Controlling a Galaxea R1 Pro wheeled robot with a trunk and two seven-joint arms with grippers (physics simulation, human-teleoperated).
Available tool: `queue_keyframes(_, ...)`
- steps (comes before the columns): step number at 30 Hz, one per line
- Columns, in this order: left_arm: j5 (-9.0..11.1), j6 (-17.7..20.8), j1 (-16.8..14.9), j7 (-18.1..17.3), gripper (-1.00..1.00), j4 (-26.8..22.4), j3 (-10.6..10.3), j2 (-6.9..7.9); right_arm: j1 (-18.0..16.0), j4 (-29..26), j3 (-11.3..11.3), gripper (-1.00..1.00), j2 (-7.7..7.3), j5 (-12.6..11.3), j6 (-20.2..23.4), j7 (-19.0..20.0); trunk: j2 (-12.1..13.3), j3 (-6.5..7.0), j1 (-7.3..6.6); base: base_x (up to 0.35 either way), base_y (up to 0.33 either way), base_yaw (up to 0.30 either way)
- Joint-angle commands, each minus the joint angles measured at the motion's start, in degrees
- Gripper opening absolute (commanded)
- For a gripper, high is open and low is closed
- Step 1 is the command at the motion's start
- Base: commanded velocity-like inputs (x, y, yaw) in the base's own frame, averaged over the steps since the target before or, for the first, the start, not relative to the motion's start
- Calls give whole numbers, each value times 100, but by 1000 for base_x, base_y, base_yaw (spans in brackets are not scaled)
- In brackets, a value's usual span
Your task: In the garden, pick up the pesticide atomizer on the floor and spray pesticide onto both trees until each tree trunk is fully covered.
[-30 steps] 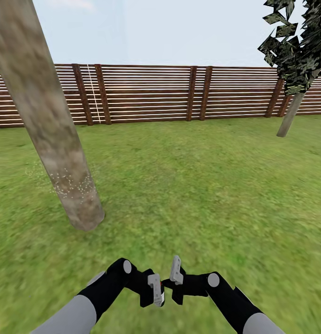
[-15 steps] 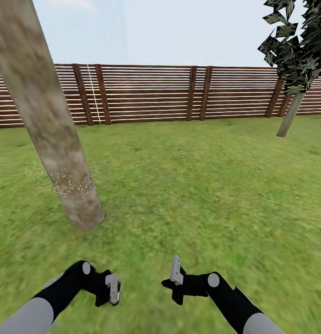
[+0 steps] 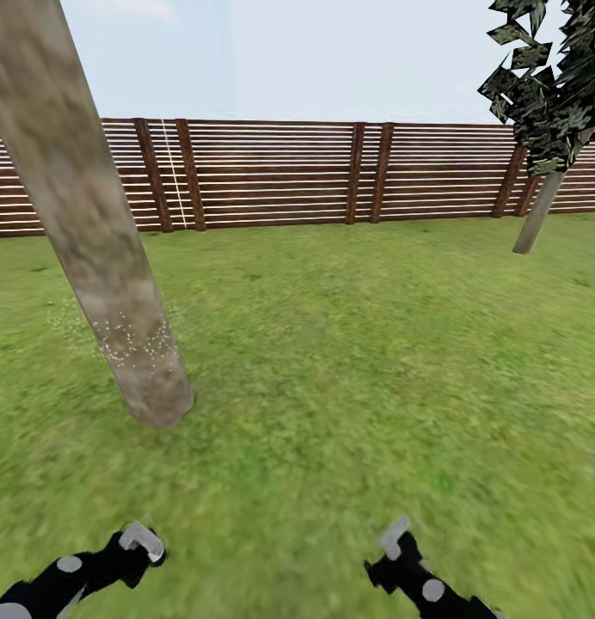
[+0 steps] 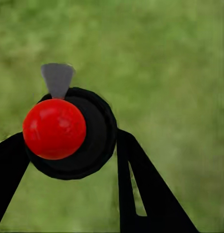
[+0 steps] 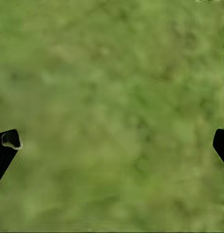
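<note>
Two grippers low over grass: left gripper [image 4: 68, 145] clamped on pesticide atomizer [image 4: 54, 128]; right gripper [image 5: 112, 145] jaws wide apart, nothing betw. them.

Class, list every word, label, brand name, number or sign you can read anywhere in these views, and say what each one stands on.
None: no readable text in any view.
Pesticide atomizer in the left gripper: seen from its red top, no label showing.
Fence: plain slats, no sign.
Near tree trunk: mottled bark and whitish specks, no writing.
</note>
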Motion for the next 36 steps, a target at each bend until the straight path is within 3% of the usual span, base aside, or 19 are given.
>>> queue_keyframes(1,542,-399,102,335,-100,287,47,-4,-1,349,-95,100,-7,-199,-277,-612,-2,-3,-1,0,0,0)
queue_keyframes(2,1193,-757,318,699,-100,455,77,-10,4,553,-155,100,-18,-619,-729,-1094,-2,-3,-1,0,0,0)
queue_keyframes(3,1621,-994,489,893,-100,512,88,-18,14,639,-178,100,-25,-1030,-1022,-1301,-2,-3,-1,0,0,0)
queue_keyframes(4,2125,-1295,691,1051,-100,552,99,-29,77,696,-189,100,-30,-1649,-1277,-1430,-2,-3,-1,0,0,0)
queue_keyframes(5,2426,-1488,825,1105,-100,563,103,-33,129,717,-188,100,-29,-1998,-1386,-1474,-2,-3,-1,0,0,0)
queue_keyframes(7,2839,-1804,1083,1160,-100,577,104,-30,268,736,-188,100,-28,-2304,-1474,-1510,-2,-3,-1,0,0,0)
queue_keyframes(12,3032,-1934,1230,1206,-100,645,107,-48,450,746,-179,100,-8,-2405,-1510,-1523,-2,-3,-1,0,0,0)
queue_keyframes(20,3035,-1933,1246,1209,-100,659,107,-124,500,764,-170,100,106,-2417,-1489,-1501,-2,-3,-1,0,0,0)
queue_keyframes(22,3035,-1933,1251,1259,-100,659,107,-125,783,781,-170,100,131,-2410,-1485,-1490,-2,-3,-1,0,0,0)
queue_keyframes(24,3035,-1939,1252,1463,-100,659,107,-125,843,779,-170,100,133,-2410,-1485,-1489,-2,-3,-1,0,0,0)
queue_keyframes(36,3044,-1950,1252,1538,-100,651,107,-167,855,780,-170,100,133,-2410,-1485,-1488,-2,-3,-1,0,0,0)
